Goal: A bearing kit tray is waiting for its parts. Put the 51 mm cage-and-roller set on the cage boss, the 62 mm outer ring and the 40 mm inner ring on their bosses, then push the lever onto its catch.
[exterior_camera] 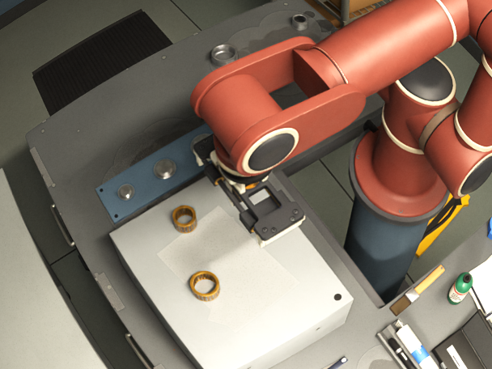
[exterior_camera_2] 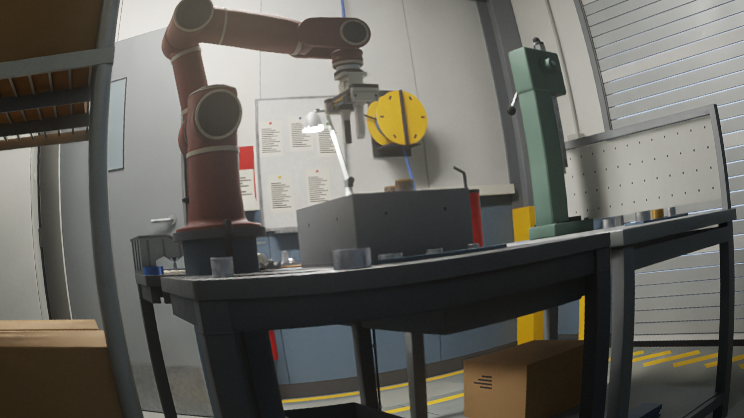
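Two brass cage-and-roller sets lie on the white box top: one near the blue tray, the other closer to the box's front, and my gripper hangs high above the box's far side, open and empty. The blue tray lies on the table beside the box, with two round metal bosses showing; its far end is hidden under the arm. A large steel ring and a smaller one stand on the dark table beyond the tray. The lever is visible on the green press stand.
The white box raises the work surface above the table, with a paper sheet on it. The arm's red links overhang the tray end. A green press stand and a pegboard stand on the neighbouring table.
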Available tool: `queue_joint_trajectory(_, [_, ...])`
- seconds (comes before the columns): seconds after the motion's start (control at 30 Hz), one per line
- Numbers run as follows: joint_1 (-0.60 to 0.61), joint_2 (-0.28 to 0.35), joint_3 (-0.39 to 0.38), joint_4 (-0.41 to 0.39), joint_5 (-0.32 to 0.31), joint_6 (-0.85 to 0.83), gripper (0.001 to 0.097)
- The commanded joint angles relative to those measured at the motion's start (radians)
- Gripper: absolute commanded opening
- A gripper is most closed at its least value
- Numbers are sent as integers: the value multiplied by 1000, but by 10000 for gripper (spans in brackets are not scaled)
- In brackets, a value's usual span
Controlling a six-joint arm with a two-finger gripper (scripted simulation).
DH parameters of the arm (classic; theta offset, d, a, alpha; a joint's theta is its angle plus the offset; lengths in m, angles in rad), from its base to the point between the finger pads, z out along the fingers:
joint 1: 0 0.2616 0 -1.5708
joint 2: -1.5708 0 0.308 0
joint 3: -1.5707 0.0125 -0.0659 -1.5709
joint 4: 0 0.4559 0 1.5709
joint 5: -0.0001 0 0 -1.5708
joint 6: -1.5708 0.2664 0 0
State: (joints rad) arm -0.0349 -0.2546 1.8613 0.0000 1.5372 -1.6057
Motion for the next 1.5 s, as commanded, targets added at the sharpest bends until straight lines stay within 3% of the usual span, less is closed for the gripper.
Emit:
queue_joint_trajectory(0.0, [0,2,3,0,-8,0,645])
queue_joint_trajectory(0.83, [0,7,17,0,-28,38,645])
queue_joint_trajectory(1.47, [0,7,17,0,-28,236,645])
